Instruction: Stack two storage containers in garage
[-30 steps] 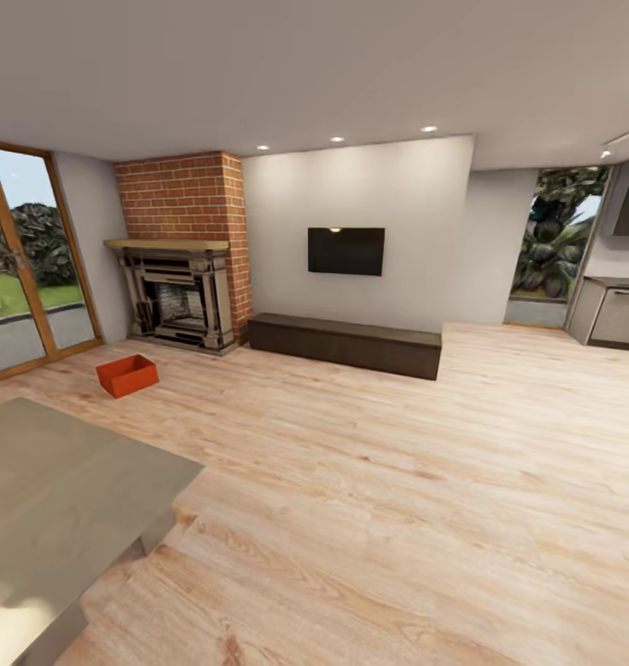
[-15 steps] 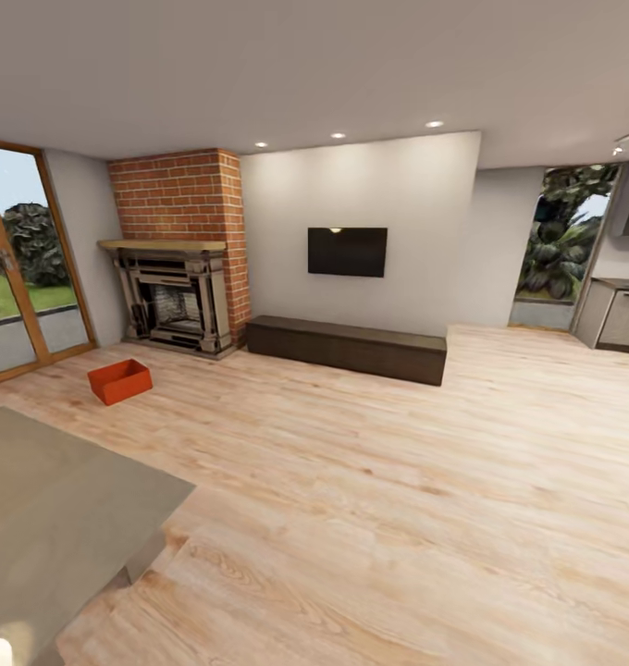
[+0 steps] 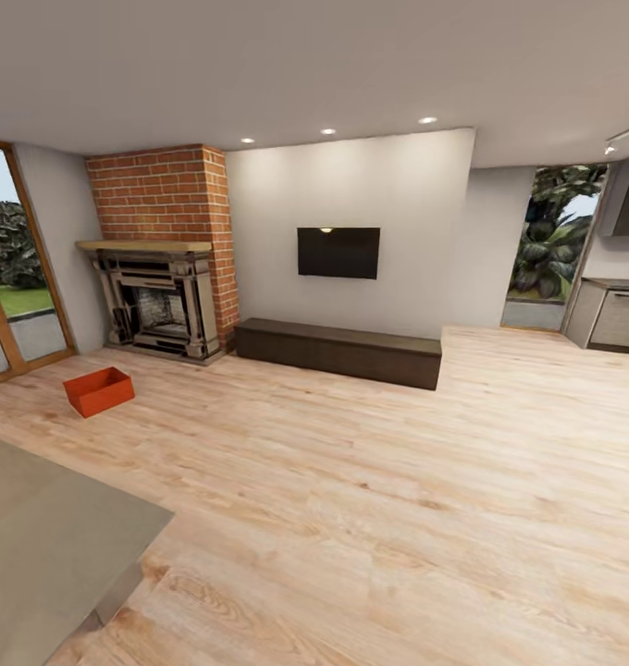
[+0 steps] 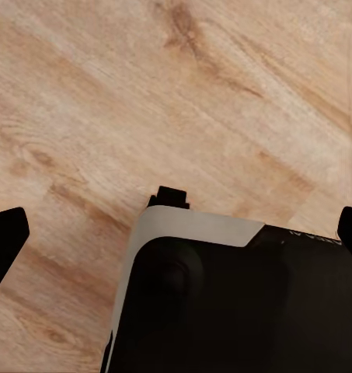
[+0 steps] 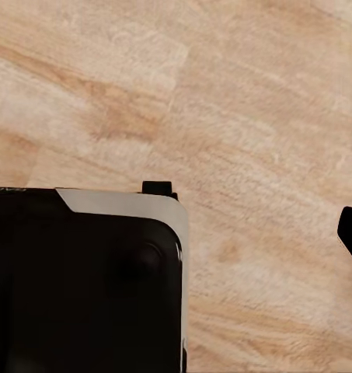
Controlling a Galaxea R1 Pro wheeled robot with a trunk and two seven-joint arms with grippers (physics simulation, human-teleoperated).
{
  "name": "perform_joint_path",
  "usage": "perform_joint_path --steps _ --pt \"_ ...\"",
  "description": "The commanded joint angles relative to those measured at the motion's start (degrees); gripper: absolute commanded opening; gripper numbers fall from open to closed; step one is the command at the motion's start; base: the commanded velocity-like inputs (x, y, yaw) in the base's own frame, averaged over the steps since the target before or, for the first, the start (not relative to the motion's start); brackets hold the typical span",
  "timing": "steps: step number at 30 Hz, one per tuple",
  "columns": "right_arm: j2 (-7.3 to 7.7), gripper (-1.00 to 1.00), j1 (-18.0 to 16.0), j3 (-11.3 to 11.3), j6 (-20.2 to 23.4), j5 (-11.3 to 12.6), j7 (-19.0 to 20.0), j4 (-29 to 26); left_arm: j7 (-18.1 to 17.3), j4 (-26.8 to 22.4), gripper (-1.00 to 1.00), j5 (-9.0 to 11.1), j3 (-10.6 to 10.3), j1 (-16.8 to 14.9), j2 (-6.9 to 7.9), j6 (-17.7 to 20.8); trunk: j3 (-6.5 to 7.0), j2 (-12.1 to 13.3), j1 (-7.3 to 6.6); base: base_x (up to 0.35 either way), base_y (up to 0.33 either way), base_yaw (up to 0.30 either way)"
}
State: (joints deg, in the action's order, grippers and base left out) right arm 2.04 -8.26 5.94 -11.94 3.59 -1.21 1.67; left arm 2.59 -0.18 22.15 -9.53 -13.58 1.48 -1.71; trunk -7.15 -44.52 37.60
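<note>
Container: 1 seen, red-orange open box, left-middle of head view, on the wood floor, in front of the fireplace, apart from it.
Room: living room w/ light planks; grey table corner at lower left of frame.
Fireplace: 1, dark surround w/ wooden mantel, set in a red brick chimney, upper left.
TV: 1, black, on the white wall, centre.
Bench: 1 long dark low unit under the TV.
Ceiling lights: 3 small spots above the wall.
Windows: glass door w/ wood frame at far left edge; 1 opening w/ foliage at right.
Cabinet: grey unit, far right edge.
Writing: a faint mark on the dark robot body in left wrist view, too blurred to read.
Left gripper: black fingertips at opposite edges of its view, so spread wide, nothing between them but floor.
Right gripper: one black fingertip at frame's edge, other not seen; prob. wide, but can't tell.
</note>
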Motion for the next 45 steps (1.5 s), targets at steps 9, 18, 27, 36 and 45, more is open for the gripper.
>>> perform_joint_path --steps 9,18,27,36,45 --pt "0.0 1.0 -0.09 0.48 -0.3 0.37 -0.13 0.18 0.14 0.01 1.0 0.44 -0.49 -0.04 0.01 -0.13 -0.09 -0.06 0.04 0.323 0.0 -0.005" --pt "0.07 1.0 -0.09 0.48 -0.36 0.37 -0.19 0.18 0.14 0.01 1.0 0.44 -0.49 -0.03 0.01 -0.13 -0.09 -0.06 0.04 0.323 0.0 0.0" --pt "0.07 1.0 -0.09 0.48 -0.36 0.37 -0.16 0.18 0.14 0.01 1.0 0.44 -0.49 -0.04 0.01 -0.13 -0.09 -0.06 0.04 0.323 0.0 0.0" --pt "-0.03 1.0 -0.09 0.48 -0.3 0.37 -0.11 0.18 0.14 0.01 1.0 0.44 -0.49 -0.03 0.01 -0.13 -0.09 -0.06 0.04 0.323 0.0 0.0" --pt "-0.03 1.0 -0.09 0.43 -0.2 0.39 -0.08 0.18 0.14 0.01 1.0 0.43 -0.49 -0.04 0.01 -0.13 -0.09 -0.06 0.04 0.323 0.0 0.0"
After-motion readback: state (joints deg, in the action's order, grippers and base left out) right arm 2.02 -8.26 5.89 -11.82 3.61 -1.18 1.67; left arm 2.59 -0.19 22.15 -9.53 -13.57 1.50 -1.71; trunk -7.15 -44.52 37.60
